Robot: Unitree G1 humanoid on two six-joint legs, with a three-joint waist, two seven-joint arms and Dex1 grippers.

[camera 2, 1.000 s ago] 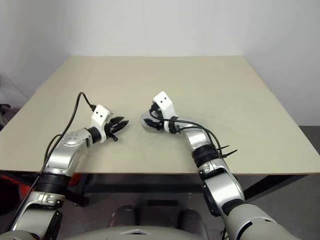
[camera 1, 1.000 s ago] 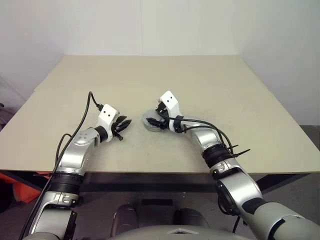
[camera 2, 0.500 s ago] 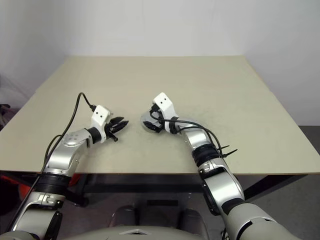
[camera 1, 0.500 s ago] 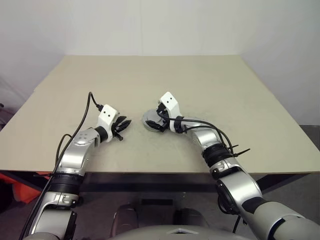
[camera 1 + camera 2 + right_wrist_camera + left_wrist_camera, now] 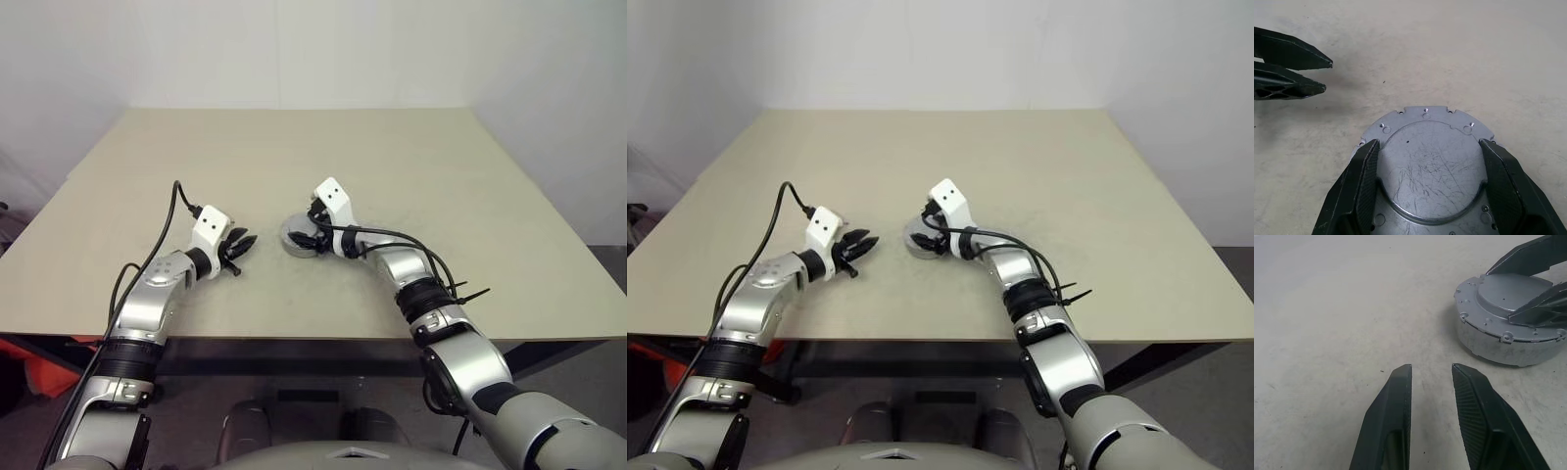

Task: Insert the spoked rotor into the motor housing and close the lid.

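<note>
Now the lid (image 5: 1432, 166) sits on top of the motor housing (image 5: 1508, 340), the two stacked near the middle of the beige table (image 5: 411, 166), the lid's notched rim lining up with the grey wall below. The right gripper (image 5: 1427, 188) reaches over the stack from the robot's side, its two black fingers (image 5: 1359, 188) spread wide and lying over the lid's raised centre at opposite edges; whether they press on it or merely rest there cannot be told, and nothing is lifted. The left gripper (image 5: 1431, 374) hangs just above the bare tabletop, near the stack on its left but apart from it, its fingertips pointing toward the housing with a narrow gap between them and nothing in that gap.
</note>
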